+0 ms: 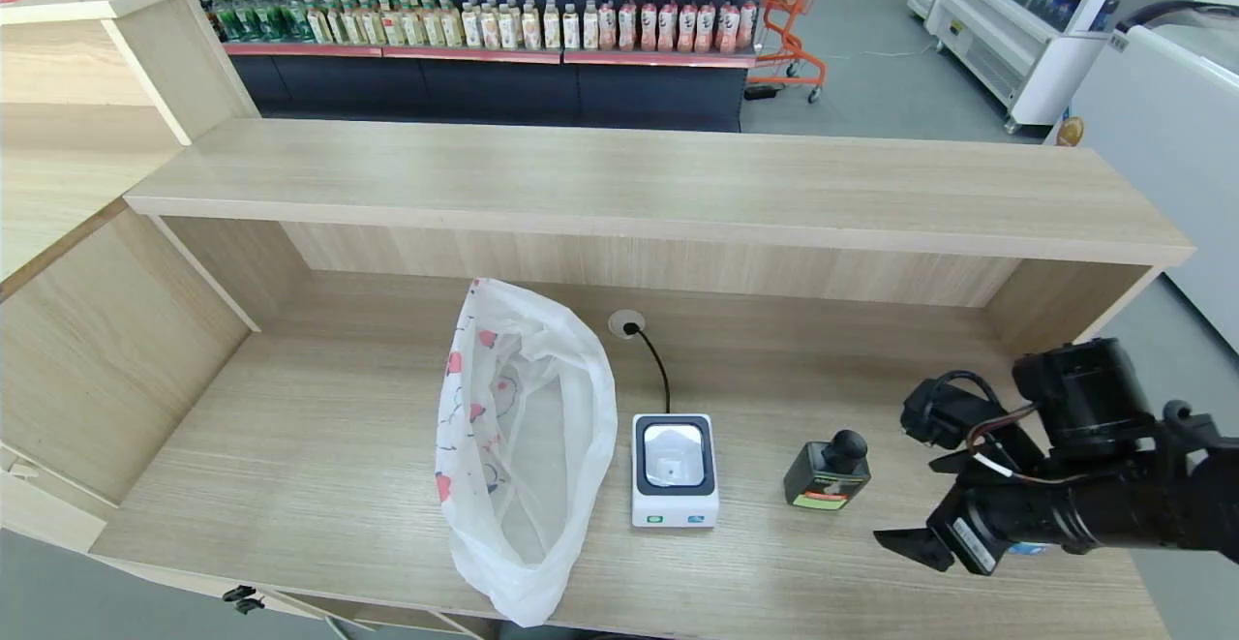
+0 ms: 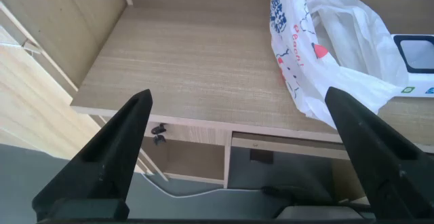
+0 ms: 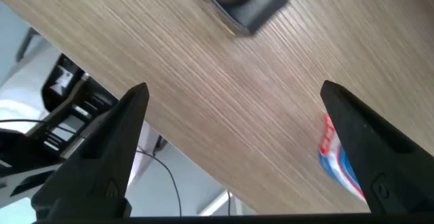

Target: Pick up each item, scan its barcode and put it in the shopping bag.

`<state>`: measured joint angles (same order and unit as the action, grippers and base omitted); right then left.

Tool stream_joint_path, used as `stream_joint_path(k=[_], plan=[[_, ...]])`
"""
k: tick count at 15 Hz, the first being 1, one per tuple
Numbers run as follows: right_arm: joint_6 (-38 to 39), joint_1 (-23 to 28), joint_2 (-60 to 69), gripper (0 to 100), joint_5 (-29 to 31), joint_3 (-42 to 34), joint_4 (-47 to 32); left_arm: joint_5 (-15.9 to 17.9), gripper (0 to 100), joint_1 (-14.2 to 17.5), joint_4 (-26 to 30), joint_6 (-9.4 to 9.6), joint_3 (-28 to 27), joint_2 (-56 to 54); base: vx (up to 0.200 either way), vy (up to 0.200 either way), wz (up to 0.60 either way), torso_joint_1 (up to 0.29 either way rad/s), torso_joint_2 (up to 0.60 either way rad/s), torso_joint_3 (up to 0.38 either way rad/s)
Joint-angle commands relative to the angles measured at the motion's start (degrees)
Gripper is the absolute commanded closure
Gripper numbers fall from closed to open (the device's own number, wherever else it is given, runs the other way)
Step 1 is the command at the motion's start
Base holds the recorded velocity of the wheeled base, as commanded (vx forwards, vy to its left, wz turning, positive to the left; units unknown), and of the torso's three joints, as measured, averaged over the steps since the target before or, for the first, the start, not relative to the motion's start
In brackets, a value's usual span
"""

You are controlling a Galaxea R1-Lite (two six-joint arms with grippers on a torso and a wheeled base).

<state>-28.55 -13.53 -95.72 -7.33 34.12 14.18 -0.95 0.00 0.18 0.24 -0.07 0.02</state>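
A white plastic shopping bag with red prints lies open on the wooden counter. Right of it sits the white barcode scanner, its glass window facing up. A dark squat bottle with a round black cap stands right of the scanner. My right gripper hangs open and empty above the counter's front right part, its dark finger near that bottle. A red, white and blue item lies beside one finger. My left gripper is open and empty off the counter's front edge, left of the bag.
The counter is walled on the left and right and has a raised ledge along the back. The scanner's black cable runs to a hole behind it. Bare wood lies left of the bag.
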Motion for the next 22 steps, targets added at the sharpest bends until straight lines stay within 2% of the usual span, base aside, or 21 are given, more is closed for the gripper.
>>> stream_joint_path(k=[1, 5, 12, 17, 18, 22], plan=[[-0.1, -2.0, -6.8, 0, -4.0, 0.6, 2.3, 0.0, 0, 0.0, 0.0, 0.02, 0.1, 0.0, 0.000, 0.000, 0.00, 0.000, 0.00, 0.000], [-0.8, -2.1, -13.0, 0, -4.6, 3.6, 8.4, 0.0, 0, 0.0, 0.0, 0.02, 0.0, 0.0, 0.000, 0.000, 0.00, 0.000, 0.00, 0.000], [-2.7, -3.4, -18.8, 0, -4.9, 9.7, 11.9, 0.0, 0, 0.0, 0.0, 0.02, 0.0, 0.0, 0.000, 0.000, 0.00, 0.000, 0.00, 0.000], [-2.7, -5.7, -22.1, 0, -5.0, 11.0, 14.3, 0.0, 0, 0.0, 0.0, 0.02, 0.0, 0.0, 0.000, 0.000, 0.00, 0.000, 0.00, 0.000], [-2.7, -6.0, -22.2, 100, -5.0, 11.0, 15.1, 0.0, 0, 0.0, 0.0, 0.02, 0.0, 0.0, 0.000, 0.000, 0.00, 0.000, 0.00, 0.000], [-2.7, -5.5, -18.8, 100, -4.6, 8.4, 15.4, 0.0, 0, 0.0, 0.0, 0.02, 0.0, 0.0, 0.000, 0.000, 0.00, 0.000, 0.00, 0.000]])
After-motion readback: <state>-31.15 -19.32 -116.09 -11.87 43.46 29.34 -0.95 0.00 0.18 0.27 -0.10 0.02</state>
